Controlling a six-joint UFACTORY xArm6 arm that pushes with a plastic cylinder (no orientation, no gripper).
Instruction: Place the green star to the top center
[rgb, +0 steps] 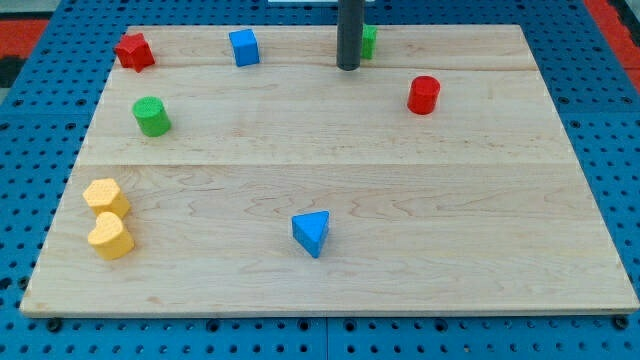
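The wooden board (330, 190) carries a red star (133, 51), a blue cube (244, 47), a red cylinder (424, 95), a green cylinder (152, 116), two touching yellow blocks (108, 218) and a blue triangle (312, 232). The rod stands upright near the view's top centre, my tip (347, 67) just left of the green star (369, 40); there is no pincer to open or close. The star is mostly hidden behind the rod, so its shape cannot be confirmed.
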